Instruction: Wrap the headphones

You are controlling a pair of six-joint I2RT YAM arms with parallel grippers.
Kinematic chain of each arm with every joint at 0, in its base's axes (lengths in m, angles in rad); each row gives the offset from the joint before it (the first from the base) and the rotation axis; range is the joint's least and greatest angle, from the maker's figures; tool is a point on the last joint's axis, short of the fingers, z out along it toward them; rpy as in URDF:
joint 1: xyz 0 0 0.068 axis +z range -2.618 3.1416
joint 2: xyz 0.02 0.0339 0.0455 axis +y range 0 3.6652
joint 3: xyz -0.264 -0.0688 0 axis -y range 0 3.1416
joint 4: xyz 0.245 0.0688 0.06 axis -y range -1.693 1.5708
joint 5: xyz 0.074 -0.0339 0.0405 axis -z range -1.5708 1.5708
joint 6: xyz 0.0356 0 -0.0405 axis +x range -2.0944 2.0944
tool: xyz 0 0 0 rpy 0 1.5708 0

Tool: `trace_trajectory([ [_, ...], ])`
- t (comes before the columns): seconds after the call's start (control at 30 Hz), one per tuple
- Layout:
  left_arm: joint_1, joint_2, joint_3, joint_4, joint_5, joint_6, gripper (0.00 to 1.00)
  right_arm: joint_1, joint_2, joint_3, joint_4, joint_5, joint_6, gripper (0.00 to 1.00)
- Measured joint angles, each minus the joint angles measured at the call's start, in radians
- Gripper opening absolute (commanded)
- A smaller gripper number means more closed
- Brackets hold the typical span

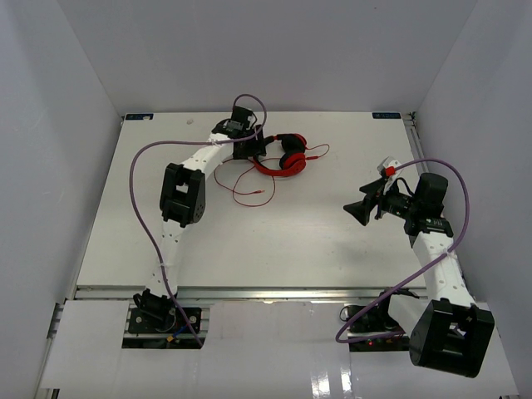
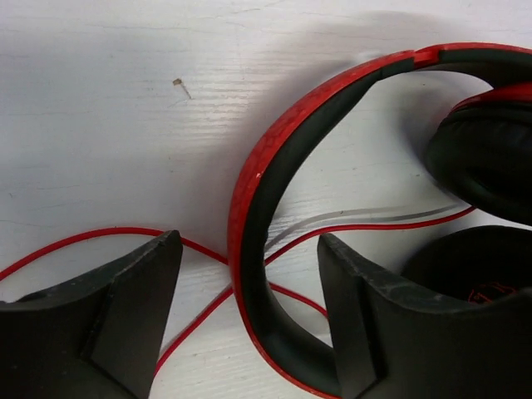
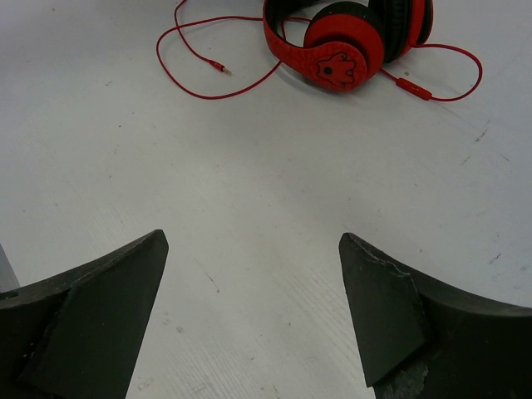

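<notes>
None of the wrapping is done, I judge: the thin red cord [image 3: 413,87] lies in loose loops on the white counter [image 1: 274,249], beside the headphones [image 1: 283,155] at its far side. My left tool [image 2: 249,332] gapes astride the glossy red, black-padded headband [image 2: 247,179], gripping nothing. My right tool [image 3: 253,316] hangs well apart, spread wide, empty.

Brightly and evenly lit from above, softly, in all three views. Sharp overhead, with white glare at 5 o'clock on the glossy strip [image 1: 332,384]. Left wrist view shaded soft grey toward 11 o'clock beside the headband [image 2: 249,191]. Dark, with little detail, at 6 o'clock on the fingers [image 3: 91,324].
</notes>
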Motion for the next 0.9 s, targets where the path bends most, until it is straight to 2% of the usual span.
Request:
trace_trajectory([
  [0.07,-0.007,0.001,0.011,-0.01,-0.011,0.01,0.67,0.0,0.0,0.0,0.0,-0.001,0.0,0.9],
  [0.17,-0.022,0.006,0.014,-0.026,-0.03,0.028,0.51,0.0,0.0,0.0,0.0,-0.002,-0.001,0.9],
  [0.37,-0.051,0.016,0.024,-0.04,-0.09,0.073,0.38,0.0,0.0,0.0,0.0,-0.002,0.0,0.9],
  [0.43,-0.056,0.016,0.025,-0.046,-0.104,0.082,0.29,0.0,0.0,0.0,0.0,-0.002,0.0,0.9],
  [0.47,-0.057,0.016,0.025,-0.05,-0.109,0.086,0.2,0.0,0.0,0.0,0.0,-0.001,0.0,0.9],
  [0.5,-0.058,0.016,0.025,-0.051,-0.115,0.088,0.2,0.0,0.0,0.0,0.0,-0.002,0.0,0.9],
  [0.53,-0.058,0.016,0.025,-0.053,-0.12,0.087,0.09,0.0,0.0,0.0,-0.002,-0.002,-0.002,0.9],
  [0.57,-0.057,0.016,0.025,-0.053,-0.123,0.088,0.02,0.0,0.0,0.0,-0.005,-0.002,-0.004,0.9],
  [0.7,-0.057,0.016,0.04,-0.081,-0.129,0.092,0.0,0.0,0.002,0.0,-0.061,-0.022,-0.069,0.9],
  [0.8,-0.055,-0.008,0.043,-0.101,-0.132,0.093,0.0,0.0,-0.001,0.001,-0.143,-0.047,-0.185,0.9],
  [0.9,-0.051,-0.109,-0.028,-0.103,-0.133,0.099,0.0,0.0,-0.033,-0.009,-0.203,-0.052,-0.294,0.9],
])
